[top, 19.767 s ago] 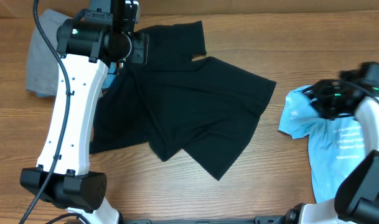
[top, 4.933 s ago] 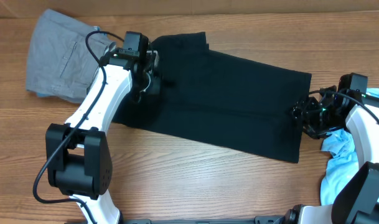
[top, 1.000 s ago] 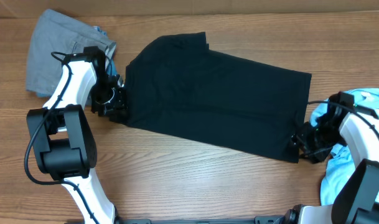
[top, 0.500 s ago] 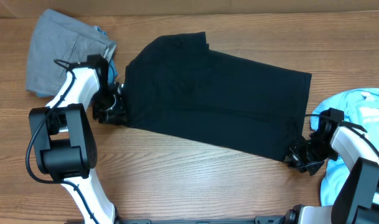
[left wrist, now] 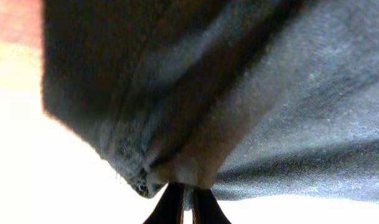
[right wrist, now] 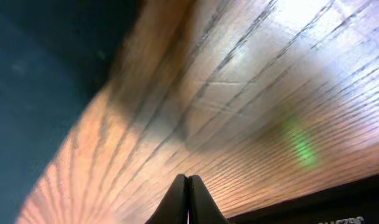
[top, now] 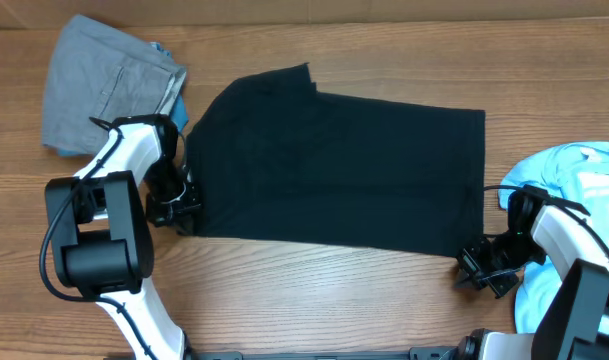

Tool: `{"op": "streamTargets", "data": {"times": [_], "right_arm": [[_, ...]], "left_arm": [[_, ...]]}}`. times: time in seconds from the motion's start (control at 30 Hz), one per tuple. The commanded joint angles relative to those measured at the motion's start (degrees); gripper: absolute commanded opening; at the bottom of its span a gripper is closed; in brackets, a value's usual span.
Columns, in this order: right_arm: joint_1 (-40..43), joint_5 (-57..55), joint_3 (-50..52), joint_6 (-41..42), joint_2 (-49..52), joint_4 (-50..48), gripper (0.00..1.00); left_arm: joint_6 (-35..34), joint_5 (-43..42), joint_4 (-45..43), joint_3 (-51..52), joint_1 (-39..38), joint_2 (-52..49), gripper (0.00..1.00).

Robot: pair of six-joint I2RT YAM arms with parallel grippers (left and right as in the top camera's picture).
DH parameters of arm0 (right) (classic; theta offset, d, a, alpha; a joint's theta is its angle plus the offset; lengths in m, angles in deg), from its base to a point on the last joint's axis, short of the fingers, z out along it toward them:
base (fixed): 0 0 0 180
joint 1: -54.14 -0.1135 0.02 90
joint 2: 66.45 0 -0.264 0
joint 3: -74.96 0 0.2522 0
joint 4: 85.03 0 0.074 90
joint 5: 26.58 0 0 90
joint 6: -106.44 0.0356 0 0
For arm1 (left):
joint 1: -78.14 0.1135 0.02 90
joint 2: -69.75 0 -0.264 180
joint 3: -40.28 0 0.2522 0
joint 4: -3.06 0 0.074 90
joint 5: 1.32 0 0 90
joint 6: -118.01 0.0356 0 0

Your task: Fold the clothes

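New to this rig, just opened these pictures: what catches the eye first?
A large black T-shirt lies spread across the middle of the wooden table. The left gripper is pinched shut on its left edge; the right gripper is shut at its near right corner. A grey garment lies far left, a light-blue T-shirt far right.

Large T-shirt lies flat mid-counter, long side running left to right. Smaller garment sits at the far left corner, behind and left of it, edges nearly meeting. Printed T-shirt lies at the right edge, just beside the large one. Left hand sits at the large T-shirt's near left corner, right hand on the counter just off its near right corner.
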Motion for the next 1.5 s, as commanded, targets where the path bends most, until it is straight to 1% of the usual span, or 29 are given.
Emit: {"op": "streamTargets", "data": {"times": [0.0,0.03,0.07,0.1,0.2,0.23,0.3,0.33,0.37,0.47,0.57,0.6,0.7,0.73,0.77,0.83,0.93,1.03,1.07,1.13,1.2,1.23,1.3,1.47], "right_arm": [[0.0,0.7,-0.4,2.5,-2.2,-0.9,0.04],[0.0,0.8,-1.0,2.4,-2.6,-1.2,0.04],[0.1,0.9,-1.8,1.6,-3.1,-1.8,0.04],[0.2,0.7,-2.9,0.6,-3.8,-2.1,0.07],[0.3,1.4,-8.3,-3.3,-6.0,-2.2,0.25],[0.3,1.7,-10.8,-4.9,-6.5,-1.9,0.35],[0.3,2.0,-15.8,-7.6,-6.7,-1.7,0.51],[0.3,2.1,-18.1,-8.4,-6.7,-1.8,0.59],[0.2,2.0,-20.5,-8.4,-6.7,-2.2,0.61],[0.2,2.0,-24.6,-8.3,-6.6,-4.2,0.61],[0.2,1.9,-25.3,-8.3,-6.6,-5.9,0.59],[0.2,1.7,-25.2,-8.4,-6.3,-5.5,0.59],[0.2,1.6,-24.5,-8.4,-4.9,-5.5,0.59],[0.0,1.6,-24.1,-8.6,-4.1,-6.5,0.58],[-0.2,1.6,-23.5,-8.6,-3.2,-7.9,0.56],[-0.5,1.8,-22.3,-8.5,-1.1,-10.9,0.55],[-1.0,3.0,-21.8,-8.6,2.3,-13.7,0.55],[-1.1,5.4,-21.8,-8.8,4.5,-19.5,0.55],[-1.1,6.0,-21.8,-8.7,5.0,-22.0,0.54],[-1.2,7.5,-21.8,-7.1,6.0,-26.6,0.55],[-1.5,7.4,-21.8,-4.2,7.5,-31.4,0.54],[-1.7,7.4,-21.8,-4.1,8.0,-32.7,0.55],[-2.4,7.4,-21.8,-3.8,10.0,-36.7,0.55],[-3.6,5.2,-21.8,-3.8,16.6,-47.5,0.58]], "left_arm": [[-1.1,4.7,2.1,0.5,1.6,5.0,0.04],[-1.1,4.7,2.7,0.5,1.6,6.1,0.04],[-1.1,4.6,3.3,0.5,1.6,7.3,0.11],[-1.1,4.4,3.8,0.5,1.6,8.4,0.20],[-0.6,2.5,4.5,0.4,1.4,11.6,0.34],[0.1,0.9,4.7,0.3,1.4,12.7,0.38],[1.4,-1.7,5.1,-0.5,1.2,14.7,0.48],[1.6,-2.8,5.2,-1.2,1.1,15.5,0.49],[2.0,-3.9,5.3,-2.1,1.1,16.3,0.49],[4.3,-7.9,4.9,-6.4,1.1,17.6,0.53],[7.0,-13.9,3.5,-11.5,1.1,17.7,0.57],[8.0,-15.3,2.9,-12.8,1.1,17.7,0.57],[8.0,-15.5,0.7,-14.9,1.1,17.7,0.56],[7.9,-15.5,-0.2,-15.0,1.1,17.7,0.56],[7.9,-15.5,-0.9,-15.0,1.1,17.7,0.54],[7.9,-15.3,-1.6,-15.0,1.1,17.4,0.51],[8.0,-15.3,-2.2,-15.0,1.0,17.2,0.51],[8.0,-16.5,-5.6,-15.0,0.5,17.2,0.49],[8.0,-16.9,-7.1,-15.0,0.2,17.2,0.51],[7.9,-17.0,-9.9,-15.0,-0.7,17.2,0.59],[7.9,-17.0,-11.8,-15.5,-1.9,17.2,0.63],[7.9,-17.0,-12.2,-15.6,-2.1,17.2,0.64],[7.9,-17.0,-13.7,-16.3,-3.1,17.2,0.67],[7.9,-16.5,-15.3,-19.2,-5.8,17.2,0.68]]}}
